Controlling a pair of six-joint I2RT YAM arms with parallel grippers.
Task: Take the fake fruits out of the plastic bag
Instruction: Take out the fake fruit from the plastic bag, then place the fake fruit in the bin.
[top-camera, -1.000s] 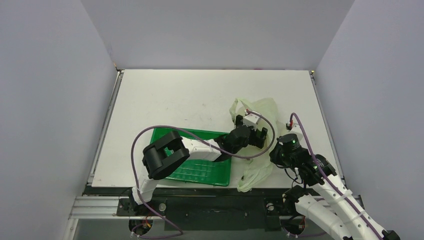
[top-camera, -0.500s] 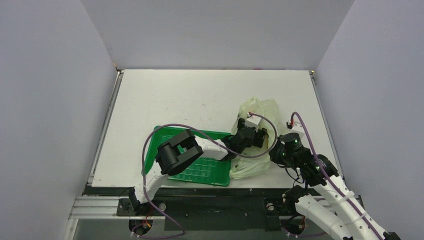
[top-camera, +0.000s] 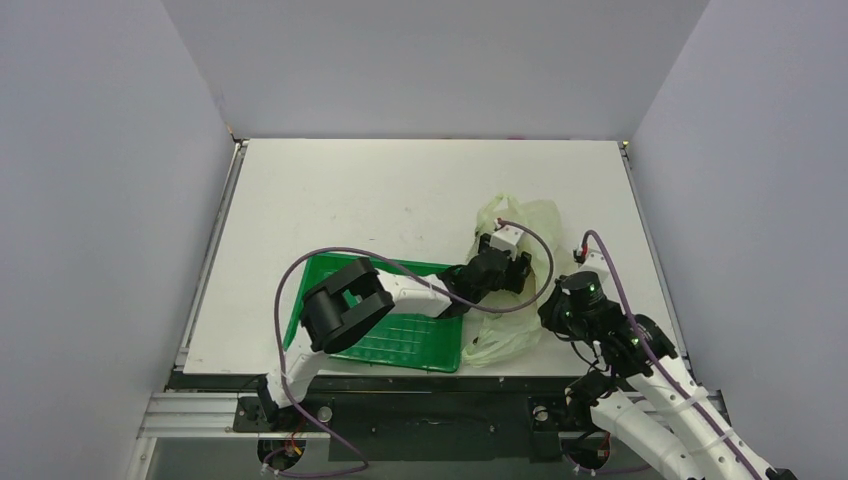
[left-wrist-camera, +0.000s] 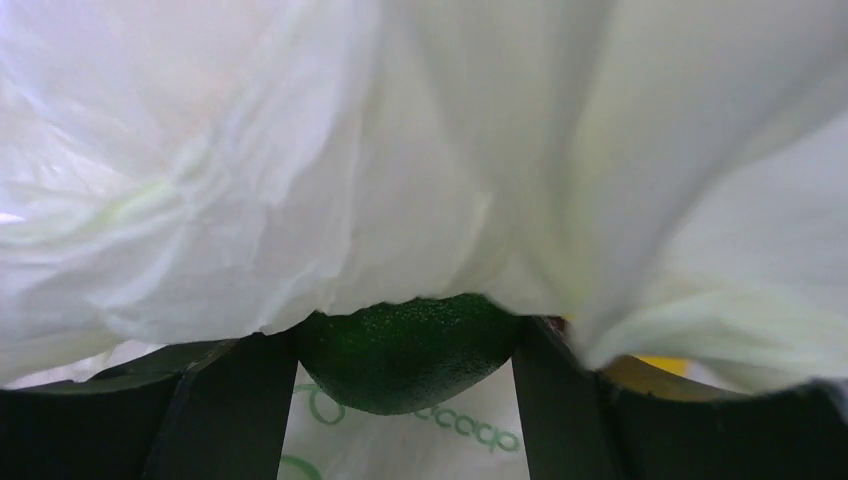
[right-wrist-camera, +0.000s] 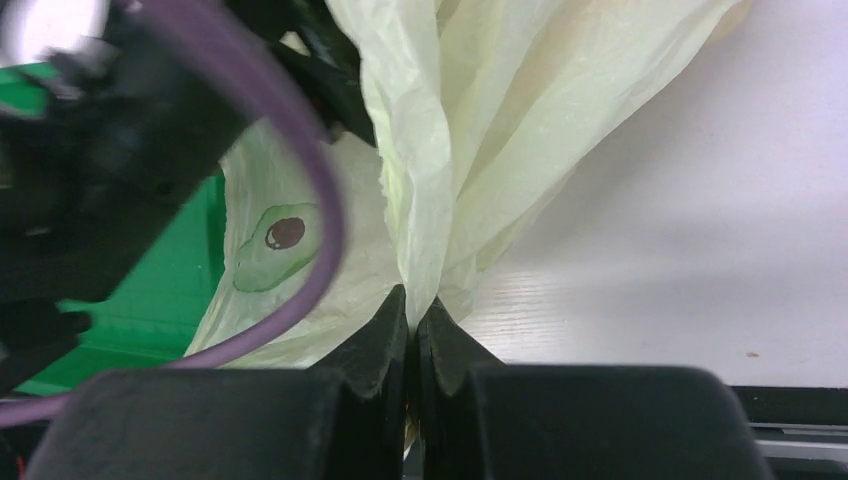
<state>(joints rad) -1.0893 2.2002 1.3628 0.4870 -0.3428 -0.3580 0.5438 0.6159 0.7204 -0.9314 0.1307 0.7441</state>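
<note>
The pale yellowish-green plastic bag (top-camera: 520, 220) lies crumpled right of the tray, from mid-table to the near edge. My left gripper (top-camera: 505, 268) reaches into it. In the left wrist view its fingers (left-wrist-camera: 235, 405) are shut on a dark green fruit (left-wrist-camera: 405, 350), with bag film (left-wrist-camera: 420, 150) draped over the top. A bit of yellow fruit (left-wrist-camera: 665, 365) shows at the right. My right gripper (top-camera: 562, 312) pinches a fold of the bag (right-wrist-camera: 430, 200) between shut fingers (right-wrist-camera: 385, 335). The red fruit and the mango are hidden.
The rigid green tray (top-camera: 395, 345) sits at the near edge, under the left arm. A purple cable (right-wrist-camera: 320, 200) from the left arm loops across the bag. White tabletop (top-camera: 380, 190) stretches behind and left.
The left arm pushed forward then drew slightly back, its gripper staying in the bag. The bag bunched up and its near end pulled in. The right gripper kept its pinch.
</note>
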